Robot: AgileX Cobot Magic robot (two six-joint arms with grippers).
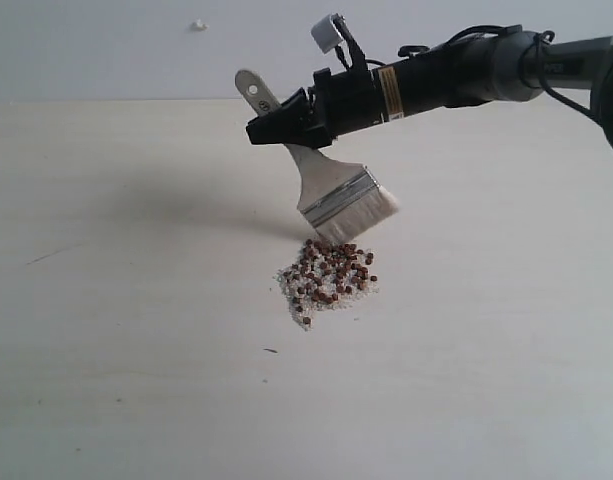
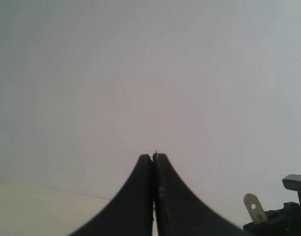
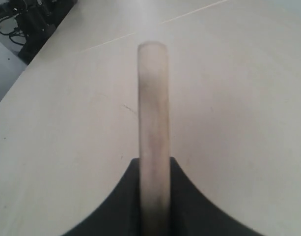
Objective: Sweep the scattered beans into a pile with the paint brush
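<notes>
The paint brush (image 1: 331, 190) hangs tilted in the exterior view, its whitish bristles (image 1: 364, 214) just above the far edge of the pile (image 1: 326, 278). My right gripper (image 1: 276, 125) is shut on the brush's cream handle (image 3: 153, 123), whose holed end (image 1: 254, 88) sticks out past the jaws. The reddish-brown beans (image 1: 334, 270) lie heaped with whitish crumbs in one small cluster about as wide as the brush head. The left gripper (image 2: 153, 156) is shut on nothing, facing a pale wall; the handle end (image 2: 253, 207) shows at that view's corner.
A pale wooden table (image 1: 136, 300) stretches all round the pile, with a few dark specks (image 1: 270, 350) near it. A grey wall (image 1: 106, 50) stands behind. Dark equipment (image 3: 32, 19) sits beyond the table's far corner in the right wrist view.
</notes>
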